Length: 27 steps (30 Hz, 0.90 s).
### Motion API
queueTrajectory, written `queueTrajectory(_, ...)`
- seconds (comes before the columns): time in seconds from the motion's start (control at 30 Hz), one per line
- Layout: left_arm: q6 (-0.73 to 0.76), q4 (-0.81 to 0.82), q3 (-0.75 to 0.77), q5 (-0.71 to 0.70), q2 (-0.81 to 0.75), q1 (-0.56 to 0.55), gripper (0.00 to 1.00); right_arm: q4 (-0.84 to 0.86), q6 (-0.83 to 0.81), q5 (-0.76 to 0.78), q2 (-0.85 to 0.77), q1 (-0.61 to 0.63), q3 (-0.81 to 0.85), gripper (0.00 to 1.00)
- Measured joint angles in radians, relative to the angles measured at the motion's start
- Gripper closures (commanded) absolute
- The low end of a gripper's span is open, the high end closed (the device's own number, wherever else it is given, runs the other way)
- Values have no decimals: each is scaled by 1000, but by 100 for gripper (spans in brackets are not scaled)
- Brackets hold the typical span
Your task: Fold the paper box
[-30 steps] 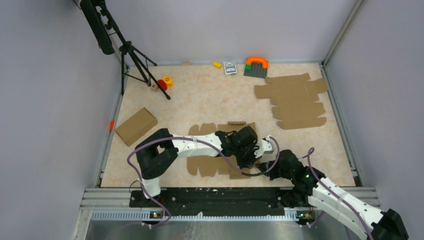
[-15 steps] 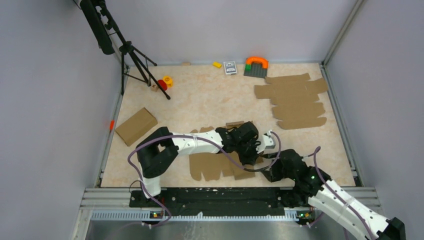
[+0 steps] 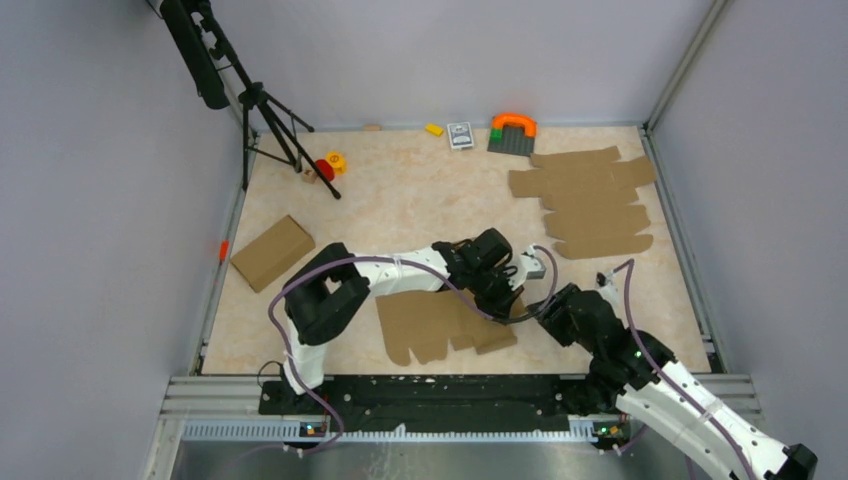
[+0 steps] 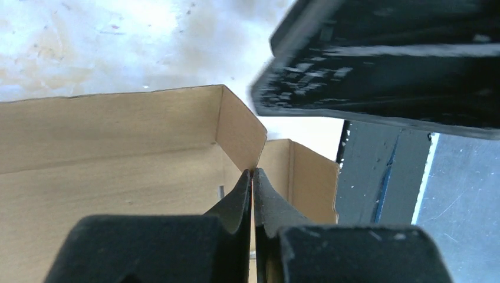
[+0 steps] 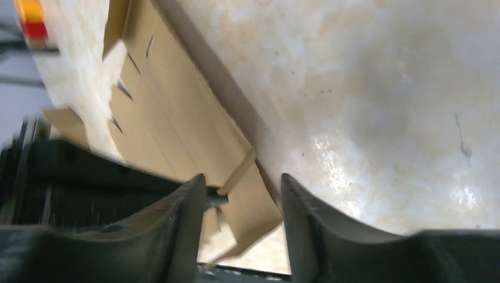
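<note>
Black plastic first: left gripper (image 4: pixel 252 174) clamped fully shut, tips meeting on the lower corner of a raised side flap (image 4: pixel 239 132) of the paper box (image 3: pixel 435 325), seemingly pinching that edge. No visible gap between the jaws. Then right gripper (image 5: pixel 242 181), fingers well apart, gripping nothing, hovering just beside the box's right end with a small corner flap (image 5: pixel 250 206) showing below and between them.

Box near the front edge of the table (image 3: pixel 400 195), between the two arm bases, left arm stretched across above it. Mostly flat brown sheet; several flaps upright, other panels lying down. Early in the fold, by the look of it.

Step in hand, as a judgement: raising the right-hand wall.
- Keep the left pinch low and close to the crease, to hinge the flap rather than lift the whole sheet.
- Lower the open right jaws over the neighbouring tab, close gently, fold along the score and not across it.
- Hold the main panel flat against the table while turning the wall.
- Watch for sliding on the smooth beige top, and for contact between the two wrists, near each other here.

Further out: pile of flat cardboard sheets (image 3: pixel 590 205) well apart at far right; closed brown box (image 3: pixel 272 252) at left; camera tripod (image 3: pixel 268 125) in the far left corner.
</note>
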Motion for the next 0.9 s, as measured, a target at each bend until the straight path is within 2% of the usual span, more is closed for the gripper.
queueTrajectory(0.03, -12, -3, 7, 13, 14, 13, 100, 17, -68, -10, 0, 0, 1, 70)
queueTrajectory(0.17, -34, -14, 14, 40, 42, 43, 100, 72, -249, -66, -1, 0, 1, 86)
queueTrajectory(0.4, -51, -17, 16, 63, 67, 71, 100, 243, -408, -160, -11, 0, -46, 88)
queueTrajectory(0.5, -55, -14, 17, 64, 66, 77, 98, 292, -433, -163, 13, 0, -62, 85)
queueTrajectory(0.73, -69, -16, -4, 49, 19, 97, 95, 249, -444, -105, 74, 0, -62, 83)
queueTrajectory(0.77, -73, -13, -12, 45, 0, 103, 96, 233, -444, -98, 71, 0, -61, 85)
queueTrajectory(0.8, -76, -13, -16, 40, -12, 109, 99, 216, -444, -91, 66, 0, -60, 99)
queueTrajectory(0.9, -95, -9, -18, 25, -42, 148, 100, 158, -433, -66, 42, 0, -52, 100)
